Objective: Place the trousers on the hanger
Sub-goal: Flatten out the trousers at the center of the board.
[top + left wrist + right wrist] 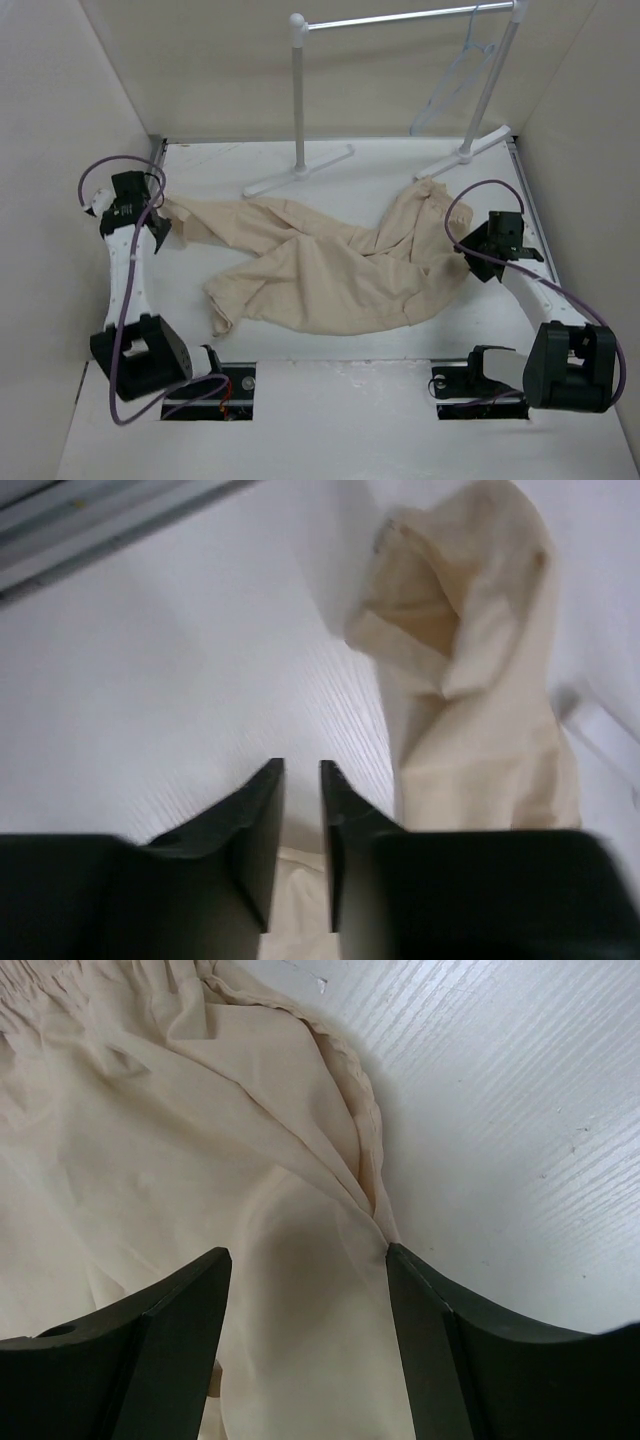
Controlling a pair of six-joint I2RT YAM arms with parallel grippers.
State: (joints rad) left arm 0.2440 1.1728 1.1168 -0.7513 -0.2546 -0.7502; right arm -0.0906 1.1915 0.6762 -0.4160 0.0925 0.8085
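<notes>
1. The trousers (330, 270) lie crumpled across the middle of the bench (390, 182), reaching from your left arm (125, 270) to your right arm (530, 285). One leg end points at the left jaws and the other side lies under the right jaws.
2. Left jaws: in the left wrist view they are nearly closed, with only a narrow slit between them. Bare bench shows through the slit at the tips. A strip of tan cloth shows lower in the slit, but you cannot tell from this view whether it is pinched or simply lying beneath.
3. The open leg end lies on the bench ahead and to the right of the left jaws, apart from their tips.
4. Right jaws: in the right wrist view they are spread wide and hold nothing. They sit over a folded edge of the trousers, with cloth filling the gap between them and bare bench to the right. A gathered band shows at the upper left of that view.
5. The hanger (445, 90) hangs from the rack (298, 90) at the far right, well apart from the trousers and both jaws.
</notes>
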